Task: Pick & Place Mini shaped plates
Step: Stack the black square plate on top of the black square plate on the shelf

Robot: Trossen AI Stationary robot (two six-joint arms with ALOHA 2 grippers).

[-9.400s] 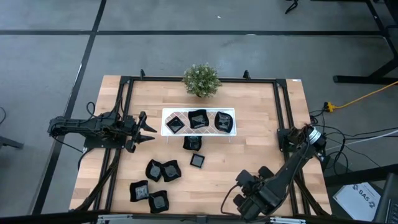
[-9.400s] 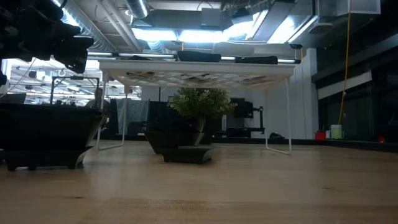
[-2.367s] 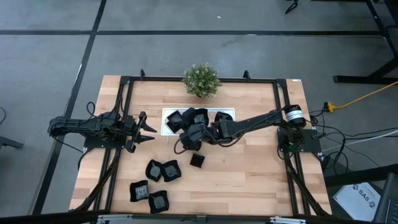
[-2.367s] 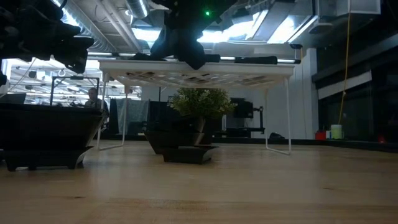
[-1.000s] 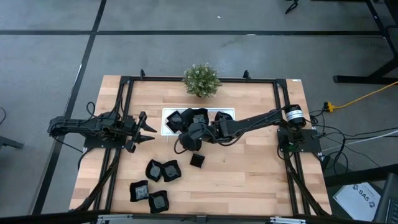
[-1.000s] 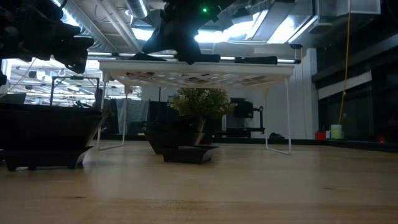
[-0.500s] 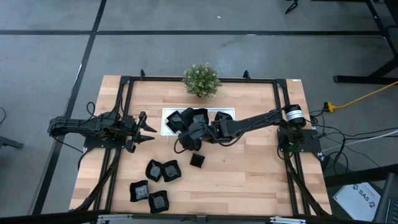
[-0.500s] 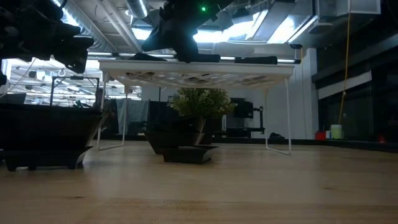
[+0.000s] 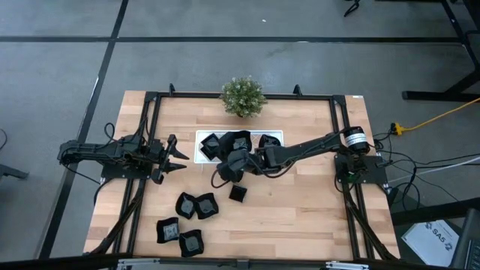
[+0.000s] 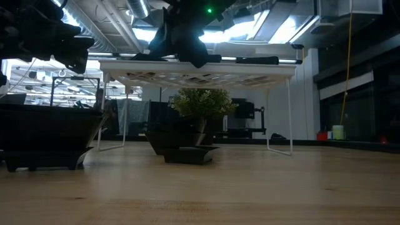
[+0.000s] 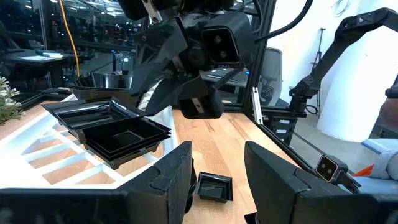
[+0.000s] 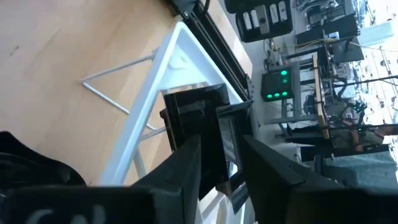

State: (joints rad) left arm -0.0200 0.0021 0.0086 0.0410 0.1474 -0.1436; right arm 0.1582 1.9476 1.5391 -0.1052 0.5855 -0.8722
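Since the frame about nine seconds earlier, the right arm has swung from the near right corner of the light wooden table (image 9: 300, 217) across to the long white rectangular tray (image 9: 201, 136) on wire legs, and the tray, which then carried three dishes, now shows a fourth at its left end. Right pincer (image 9: 223, 169): poised over the near left part of the tray, its dark fingers (image 12: 186, 163) parted to either side of a tiny glossy black squarish plate (image 12: 196, 118) that sits on the tray's edge; whether the fingers touch the plate cannot be told. In the low view the same pincer (image 10: 181, 47) hangs just above the tray top (image 10: 250, 67). Left pincer (image 9: 178, 154): waiting above the table's left side, well apart from the tray, fingers (image 11: 171, 177) spread and holding nothing.

Mini shaped plates: stacked black plates (image 11: 121, 138) lie on the tray's lattice; one small plate (image 9: 237, 193) rests alone on the table just in front of the tray; four more (image 9: 195, 205) are grouped near the table's front left.

Small green potted plant (image 9: 242, 95): standing at the far edge of the table, behind the tray.
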